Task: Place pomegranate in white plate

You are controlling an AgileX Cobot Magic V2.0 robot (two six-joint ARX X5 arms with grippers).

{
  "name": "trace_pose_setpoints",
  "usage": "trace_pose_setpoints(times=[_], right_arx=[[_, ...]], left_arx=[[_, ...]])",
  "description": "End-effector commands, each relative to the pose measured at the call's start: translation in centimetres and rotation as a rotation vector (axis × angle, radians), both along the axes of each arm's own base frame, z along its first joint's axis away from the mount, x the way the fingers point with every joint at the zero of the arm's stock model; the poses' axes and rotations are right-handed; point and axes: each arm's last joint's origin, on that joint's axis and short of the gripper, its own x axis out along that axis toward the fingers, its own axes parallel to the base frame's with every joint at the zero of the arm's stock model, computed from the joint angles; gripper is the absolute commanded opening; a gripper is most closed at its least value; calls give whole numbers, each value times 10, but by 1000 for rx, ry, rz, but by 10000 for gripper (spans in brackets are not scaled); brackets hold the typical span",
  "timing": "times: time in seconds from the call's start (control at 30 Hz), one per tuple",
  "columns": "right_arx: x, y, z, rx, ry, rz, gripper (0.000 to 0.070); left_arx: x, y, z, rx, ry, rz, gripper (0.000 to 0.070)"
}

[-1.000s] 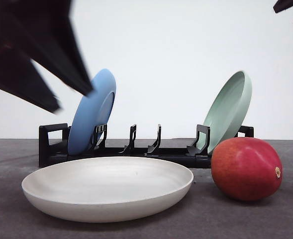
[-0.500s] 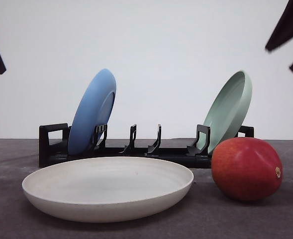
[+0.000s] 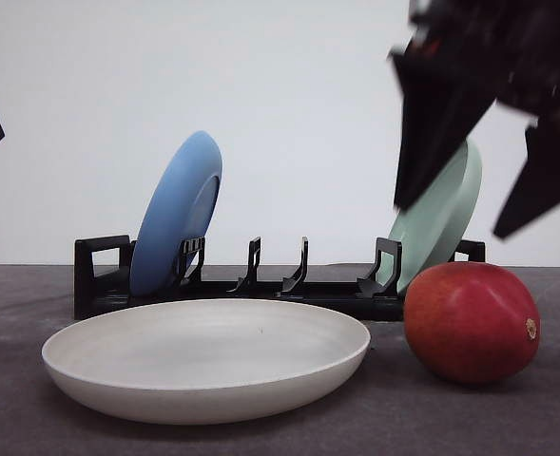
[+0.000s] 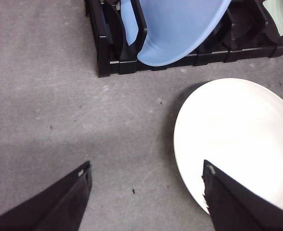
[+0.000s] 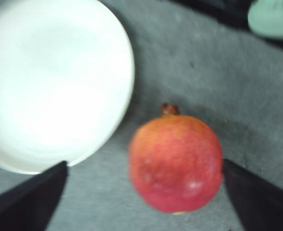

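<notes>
Your right gripper (image 3: 489,214) hangs above the pomegranate (image 3: 471,321), its two dark fingers (image 3: 432,142) spread wide with nothing between them. In the right wrist view the fruit (image 5: 176,162) lies between the two open fingertips, which don't touch it; that picture is blurred. The pomegranate rests on the grey table (image 3: 13,418), toward its right edge, just beside the white plate (image 3: 205,356) and apart from it by a narrow gap. The plate lies flat near the front edge, with nothing in it.

Behind both stands a black rack (image 3: 99,275). A blue plate (image 3: 175,214) leans in its left slot and a green plate (image 3: 441,223) leans in its right slot, partly hidden by your right gripper.

Your left gripper (image 4: 146,192) hovers over bare table beside the white plate's (image 4: 237,139) left rim, jaws wide apart and holding nothing. The rack's (image 4: 103,53) left end and the blue plate (image 4: 175,29) sit beyond it.
</notes>
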Motion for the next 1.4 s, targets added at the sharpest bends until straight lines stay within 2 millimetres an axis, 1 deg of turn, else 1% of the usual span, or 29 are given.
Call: trace_pose_setpoints(times=[0.0, 0.23, 0.27, 0.3, 0.4, 0.43, 0.47, 0.57, 0.67, 0.73, 0.83, 0.9, 0.97, 1.07, 1.2, 1.37], right_arx=[[6, 6, -3, -8, 14, -5, 700], [18, 13, -29, -70, 103, -6, 699], [19, 14, -32, -77, 112, -6, 685], [20, 14, -34, -81, 119, -7, 657], [21, 16, -37, -85, 125, -7, 526], [22, 16, -37, -83, 123, -7, 497], [22, 16, -36, -81, 120, -7, 480], [24, 17, -28, -81, 120, -9, 479], [28, 19, -9, -88, 108, 22, 479], [30, 24, 5, -88, 94, 64, 479], [30, 39, 20, -93, 72, 134, 479], [30, 51, 24, -92, 55, 182, 479], [30, 64, 23, -86, 43, 220, 479], [30, 87, 16, -81, 32, 272, 479], [34, 112, 0, -86, 35, 321, 479], [41, 138, -16, -93, 34, 366, 480]], left_arx=[[1, -1, 4, 0, -16, -13, 434], [2, -1, 4, -1, -18, -13, 434], [1, -1, 4, -1, -17, -12, 434], [2, -1, 4, -1, -18, -13, 434], [1, -1, 4, -1, -18, -12, 434], [1, -1, 4, -1, -17, -12, 434], [1, -1, 4, -1, -17, -13, 434], [1, -1, 4, -1, -17, -12, 434], [1, -1, 4, -1, -17, -12, 434], [2, -1, 4, -1, -18, -12, 434], [2, -1, 4, -1, -18, -12, 434], [1, -1, 4, -1, -18, -12, 434], [1, -1, 4, -2, -17, -12, 434], [1, -1, 4, -2, -17, -12, 434], [1, -1, 4, -2, -17, -12, 434], [2, -1, 4, -4, -16, -10, 434]])
